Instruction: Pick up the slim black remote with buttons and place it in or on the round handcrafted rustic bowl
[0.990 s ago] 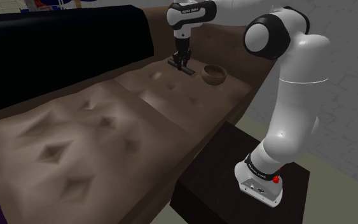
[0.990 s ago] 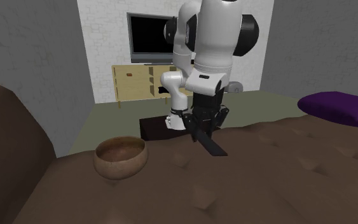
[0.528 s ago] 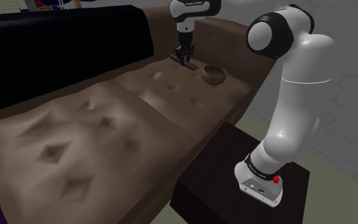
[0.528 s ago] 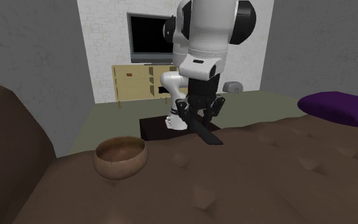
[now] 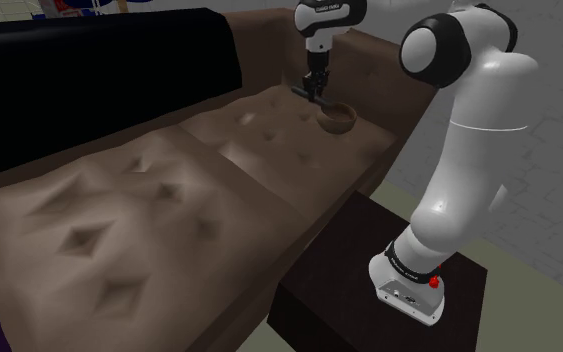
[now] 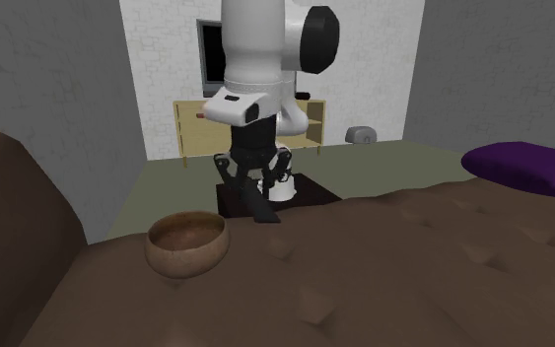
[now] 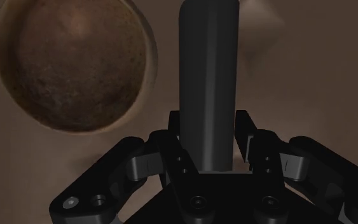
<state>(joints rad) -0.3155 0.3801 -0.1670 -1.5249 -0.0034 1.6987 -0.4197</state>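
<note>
My black gripper (image 5: 316, 90) is shut on the slim black remote (image 7: 208, 76), which hangs in the air above the brown sofa seat. In the second exterior view the remote (image 6: 263, 207) slants down from the gripper (image 6: 253, 189), to the right of the round brown bowl (image 6: 186, 242). In the shoulder view the bowl (image 5: 337, 116) rests on the seat near the sofa's arm, just right of and below the gripper. The wrist view has the bowl (image 7: 75, 63) beside the remote, not under it.
The brown tufted sofa seat (image 5: 149, 200) stretches toward the shoulder view's left, with a black back cushion (image 5: 89, 80) behind it. A purple cushion (image 6: 521, 166) lies at the second exterior view's right. My stand (image 5: 369, 300) sits beside the sofa.
The gripper has lifted and carried the remote toward the bowl: rightward in the shoulder view, leftward in the second exterior view. The bowl has stayed put.
</note>
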